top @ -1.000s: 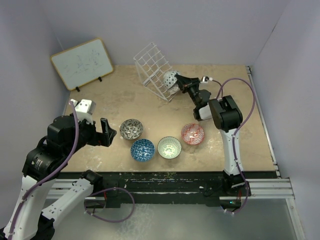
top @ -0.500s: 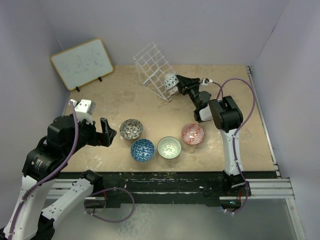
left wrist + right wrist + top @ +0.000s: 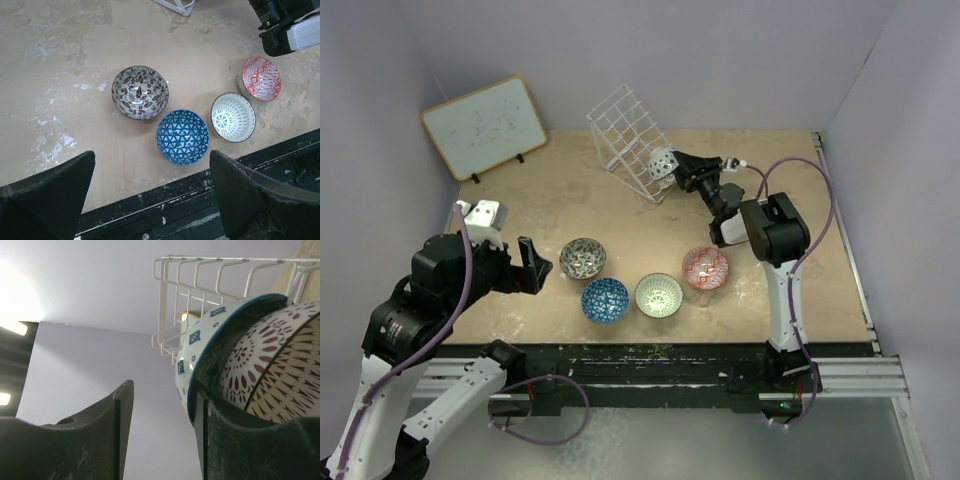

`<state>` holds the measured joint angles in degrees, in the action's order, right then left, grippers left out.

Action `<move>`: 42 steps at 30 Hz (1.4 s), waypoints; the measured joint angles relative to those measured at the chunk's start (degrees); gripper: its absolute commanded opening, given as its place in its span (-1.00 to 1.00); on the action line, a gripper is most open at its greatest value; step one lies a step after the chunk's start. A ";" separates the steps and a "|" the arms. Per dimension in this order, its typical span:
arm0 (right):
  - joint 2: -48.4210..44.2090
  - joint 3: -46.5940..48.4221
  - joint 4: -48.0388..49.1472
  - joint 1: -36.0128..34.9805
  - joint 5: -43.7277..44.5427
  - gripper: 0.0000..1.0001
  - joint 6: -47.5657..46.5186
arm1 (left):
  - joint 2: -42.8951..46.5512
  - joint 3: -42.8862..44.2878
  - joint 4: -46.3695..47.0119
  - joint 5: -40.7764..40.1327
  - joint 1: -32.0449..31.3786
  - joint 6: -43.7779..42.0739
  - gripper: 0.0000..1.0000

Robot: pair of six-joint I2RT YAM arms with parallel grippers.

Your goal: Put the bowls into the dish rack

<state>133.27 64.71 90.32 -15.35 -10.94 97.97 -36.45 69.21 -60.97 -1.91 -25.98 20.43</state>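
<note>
The light blue bowl (image 3: pixel 662 163) stands on edge in the low, near end of the rack (image 3: pixel 620 125), with white wires behind and above it in the right wrist view. The right gripper (image 3: pixel 674 167) is at the bowl with its jaws apart. The bowl's wall lies between the fingers, close against one finger on the inside. A clear gap separates the other finger from the outer wall, so nothing is clamped.

The step in hand looks like letting go. To do it well, the gripper should probably open a little more and back out along the line of the fingers, so the inner finger does not hook the rim and tip the bowl out. Whether the wires hold the bowl firmly cannot be told.

The rack sits near the back wall, so the open room lies toward the table's (image 3: pixel 800 210) right side. The red bowl (image 3: pixel 705 267) lies just beside the right arm's base link, so a retreat should stay high.

The grey bowl (image 3: pixel 583 258), dark blue bowl (image 3: pixel 605 300) and green-white bowl (image 3: pixel 659 295) sit clustered near the front edge. The left gripper (image 3: pixel 534 262) waits wide open and empty just beside the grey bowl.
</note>
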 measured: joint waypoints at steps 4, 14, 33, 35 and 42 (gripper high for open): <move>-0.72 -1.77 0.02 0.00 -0.09 0.04 0.00 | 0.13 0.00 -0.02 0.00 0.00 0.02 0.98; -2.14 -3.32 -0.50 0.04 -0.39 0.09 0.02 | 0.48 0.00 0.00 0.00 0.00 0.04 0.98; -7.87 -4.20 -14.12 0.46 -0.26 0.10 -1.16 | 0.57 0.00 0.02 -0.04 0.00 0.04 0.98; -8.44 -4.68 -14.73 0.63 -0.26 0.10 -1.14 | 0.57 0.02 0.02 -0.07 0.00 0.04 0.98; -10.10 -6.49 -16.22 1.20 -0.26 0.10 -1.11 | 0.57 0.00 0.04 -0.04 0.00 0.04 0.98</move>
<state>123.17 58.22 74.11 -14.15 -11.20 96.86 -35.88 69.21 -60.93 -1.96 -25.98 20.47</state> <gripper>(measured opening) 0.547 0.990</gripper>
